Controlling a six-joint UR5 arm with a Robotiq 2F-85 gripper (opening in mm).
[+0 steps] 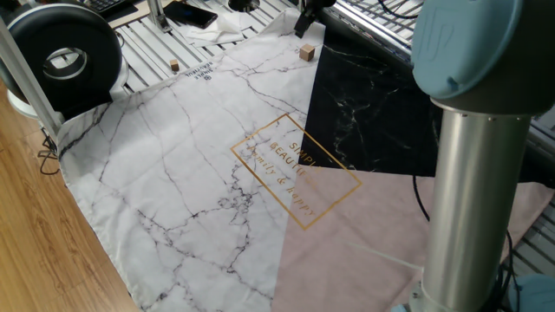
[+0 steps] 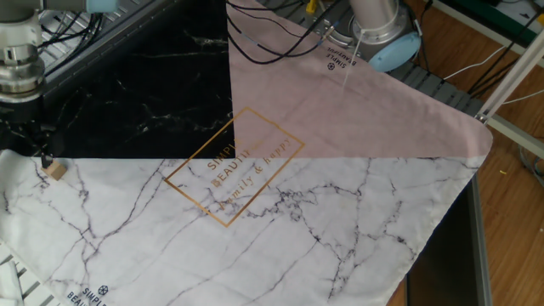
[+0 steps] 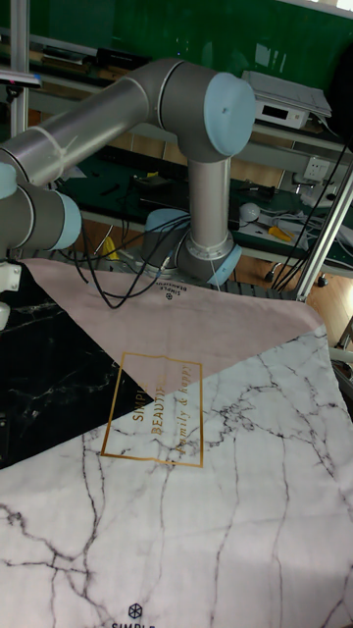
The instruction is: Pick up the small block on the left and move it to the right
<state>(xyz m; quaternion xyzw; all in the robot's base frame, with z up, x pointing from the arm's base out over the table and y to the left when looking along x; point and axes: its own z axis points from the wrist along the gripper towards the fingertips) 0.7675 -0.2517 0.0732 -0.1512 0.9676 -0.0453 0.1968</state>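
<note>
Item: small block (image 2: 56, 170). A pale tan wooden cube, plain faces, no markings legible. It lies flat on the white marbled part of the cloth (image 2: 280, 229), close to the boundary with the black marbled panel (image 2: 144, 93); in one fixed view it shows at (image 1: 306, 53), near the far edge of the cloth.

Item: gripper (image 2: 42, 157). Dark fingers pointing down, just above and beside the block, tips apart from it; nothing held. Whether the jaws stand apart or closed cannot be told from these views.

Item: second small block (image 1: 174, 65), similar tan colour, on the slatted table (image 1: 130, 39) beyond the cloth's edge.

Item: gold-framed lettering (image 2: 234, 166) at the cloth's centre.

Item: pink panel (image 2: 340, 102).

Item: arm base (image 3: 201, 257), grey with pale blue caps.
</note>
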